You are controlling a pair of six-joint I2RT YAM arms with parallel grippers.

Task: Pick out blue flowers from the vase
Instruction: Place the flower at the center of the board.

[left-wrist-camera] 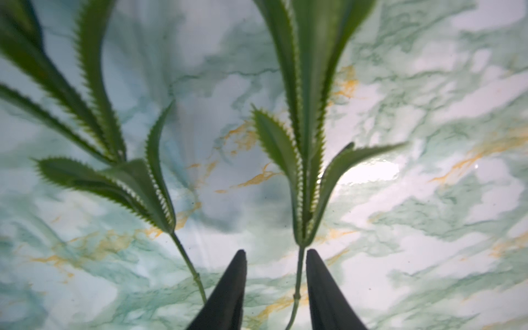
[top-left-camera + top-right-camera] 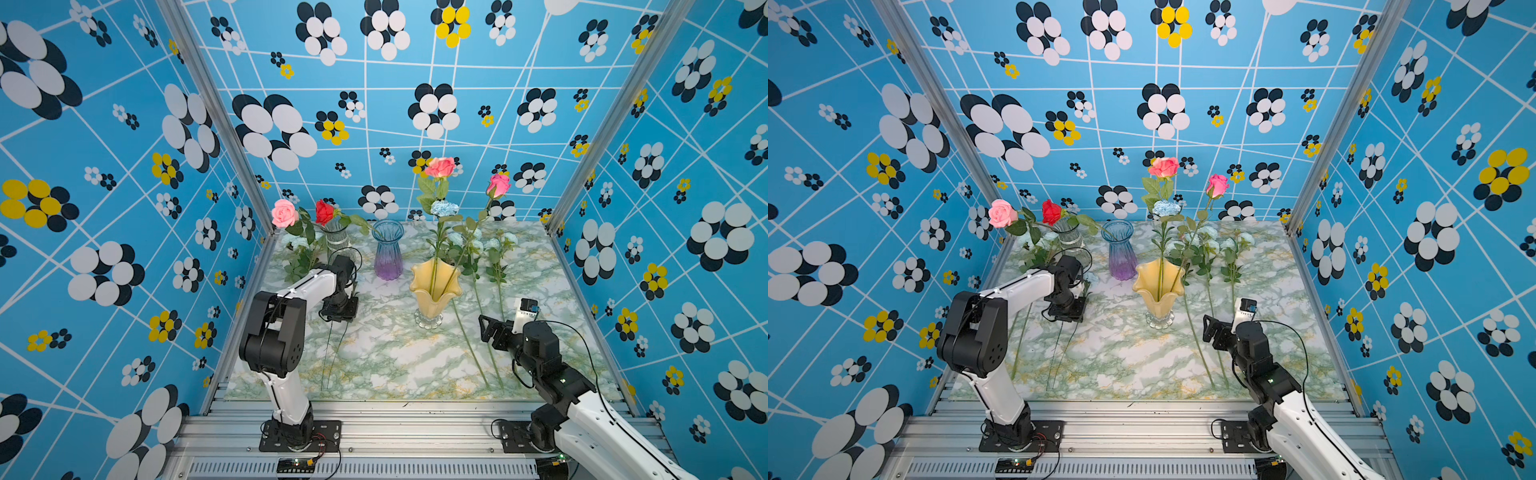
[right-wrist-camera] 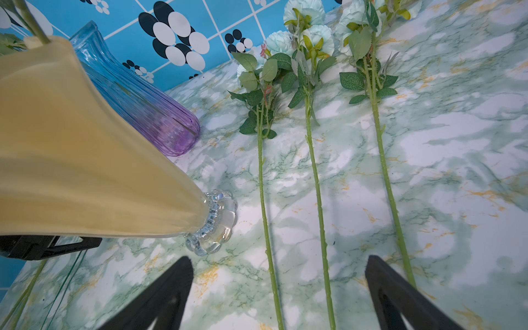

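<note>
Left of the yellow vase (image 2: 434, 291) the left gripper (image 1: 276, 251) stands parted, a thin stem (image 1: 298, 274) loose between. Right of it the right gripper (image 3: 278, 258) gapes empty

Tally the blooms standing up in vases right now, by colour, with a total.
Pink roses: 3
Red rose: 1
Blue flower: 1
Total: 5

Left end effector (image 1: 275, 253) narrowly apart; right end effector (image 3: 280, 263) wide apart.
</note>
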